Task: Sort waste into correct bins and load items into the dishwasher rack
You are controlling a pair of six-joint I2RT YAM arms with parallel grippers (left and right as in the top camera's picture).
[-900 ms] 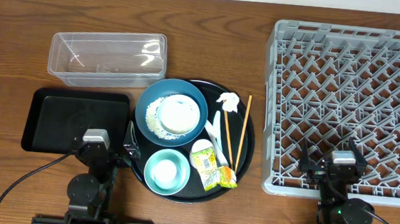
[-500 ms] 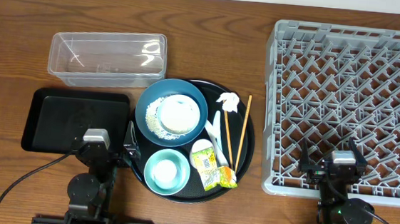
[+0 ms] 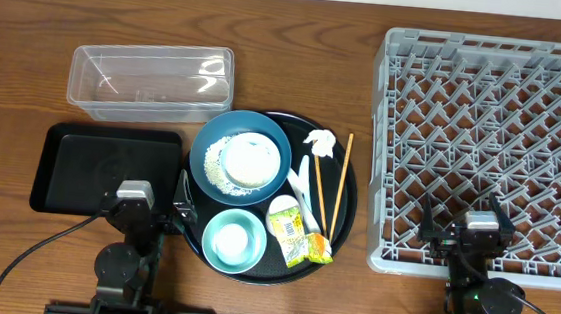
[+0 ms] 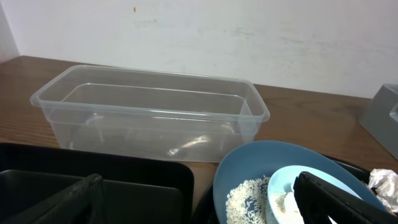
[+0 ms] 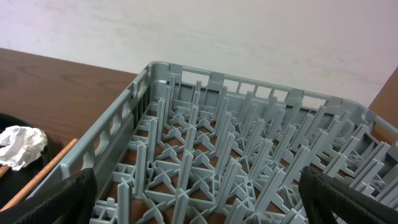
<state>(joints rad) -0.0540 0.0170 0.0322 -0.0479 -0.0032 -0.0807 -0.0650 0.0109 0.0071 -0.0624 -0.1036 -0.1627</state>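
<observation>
"Waiting to begin, I'd say. The left arm point(image 3: 144, 205) sits low at the near edge of the counter point(image 3: 29, 37), beside the shallow black tray point(image 3: 99, 163). Its jaws stand wide apart with nothing between them."

"And the right arm point(image 3: 466, 220)?"

"Same: jaws spread and empty, parked at the near rim of the grey rack point(image 3: 494, 124). Nothing is loaded in it."

"So where's the mess?"

"All on the round tray point(image 3: 349, 211) in the middle. There's a blue bowl point(image 3: 211, 142) with loose rice point(image 3: 215, 167) and a white bowl point(image 3: 250, 158) sitting in it, and a teal bowl point(image 3: 232, 238) nearer the arms. A spoon point(image 3: 301, 187) and chopsticks point(image 3: 339, 182) lie side by side, with a crumpled tissue point(image 3: 320, 142) at their far end and two printed wrappers point(image 3: 290, 223) at the near edge. The clear tub point(image 3: 150, 114) stands beyond the black tray, with nothing in it either."

"What would you go for first?"

"The rubbish, probably. The wrappers lie flat and thin, right against the spoon. The jaws would need to come down narrow and pinch an edge without dragging the spoon along. Which bin takes what, I can't tell from here. And I'd want that rice tipped out before the bowls go to the rack."
</observation>
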